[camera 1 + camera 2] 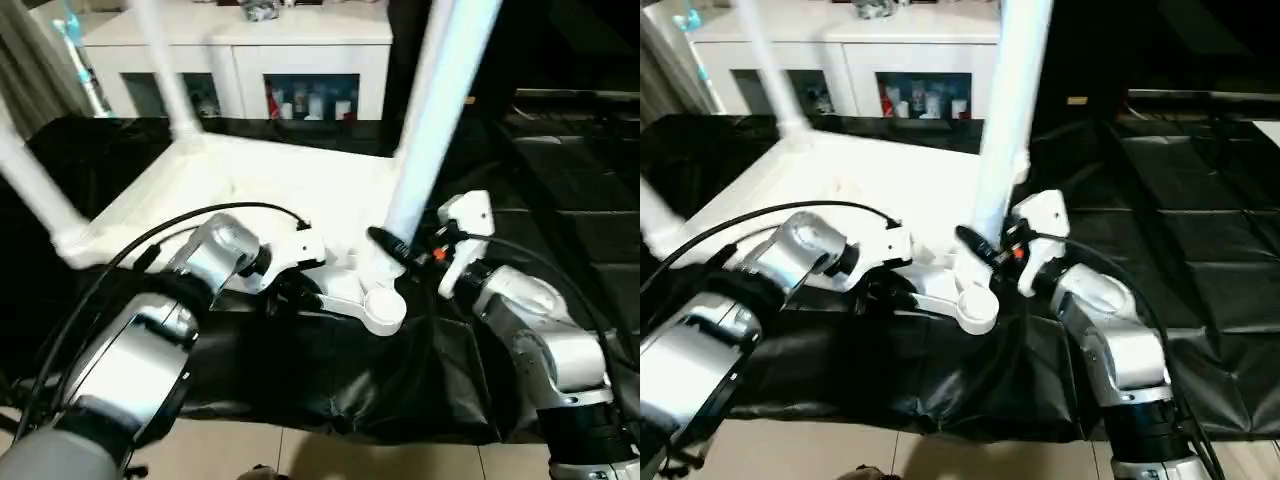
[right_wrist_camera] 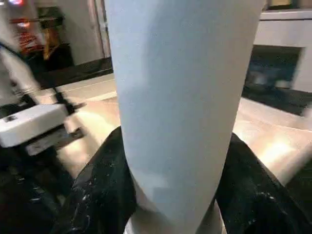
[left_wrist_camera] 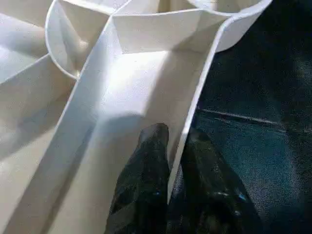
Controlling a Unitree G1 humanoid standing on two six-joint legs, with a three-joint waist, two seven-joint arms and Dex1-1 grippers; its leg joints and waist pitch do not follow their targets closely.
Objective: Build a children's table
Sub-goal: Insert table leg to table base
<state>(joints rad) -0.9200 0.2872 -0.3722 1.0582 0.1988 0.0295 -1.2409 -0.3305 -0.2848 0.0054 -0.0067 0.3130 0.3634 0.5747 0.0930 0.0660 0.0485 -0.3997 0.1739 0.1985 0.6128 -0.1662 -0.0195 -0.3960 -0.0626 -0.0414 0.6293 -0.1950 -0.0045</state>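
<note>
My right gripper (image 2: 170,195) clasped the upright leg (image 1: 432,130); my left gripper (image 3: 170,161) seemingly pinched the tabletop's near rim (image 3: 195,107).

No text, label, brand, number or sign can be read on anything here.

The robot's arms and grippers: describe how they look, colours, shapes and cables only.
Both forearms are rounded, polished silver shells with black joint sections. The left arm carries thin black cables looping over it to a white, boxy wrist housing. The right arm has a similar white housing with black cables and a small orange mark. The left gripper and the right gripper each have two glossy black, rounded fingers.
</note>
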